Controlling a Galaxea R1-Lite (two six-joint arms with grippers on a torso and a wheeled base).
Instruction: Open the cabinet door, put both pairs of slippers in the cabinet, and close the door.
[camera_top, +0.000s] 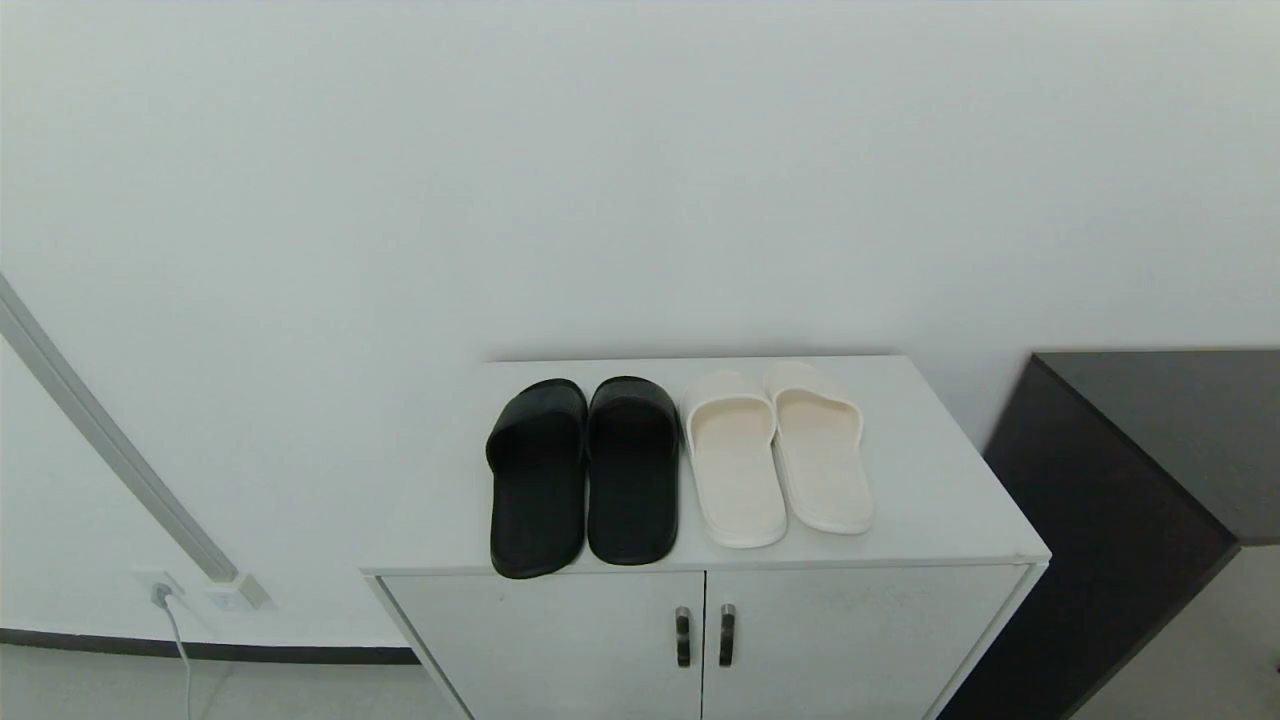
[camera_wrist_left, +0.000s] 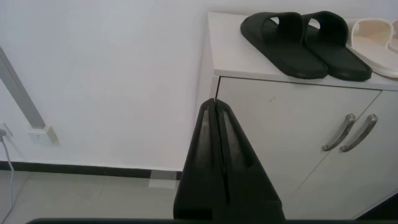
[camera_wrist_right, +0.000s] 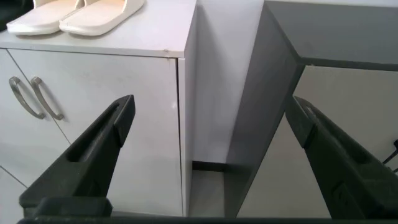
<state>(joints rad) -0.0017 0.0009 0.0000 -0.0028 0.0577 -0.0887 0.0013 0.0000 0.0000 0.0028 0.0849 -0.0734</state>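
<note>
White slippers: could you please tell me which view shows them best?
Head view: both white slippers lie whole on the cabinet. Left wrist view catches part of one; right wrist view shows their heel ends.

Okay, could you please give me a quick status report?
Left gripper shut, right gripper open, both empty. Black slippers and white slippers on cabinet top; doors closed. Handles unobstructed; dark unit beside cabinet.

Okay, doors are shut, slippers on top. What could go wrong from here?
The black slippers lie at the front edge of the cabinet top, so jolting a door open might tip them off. The door handles sit close together, so a gripper could catch both. The dark cabinet close on the right may crowd the right gripper.
</note>
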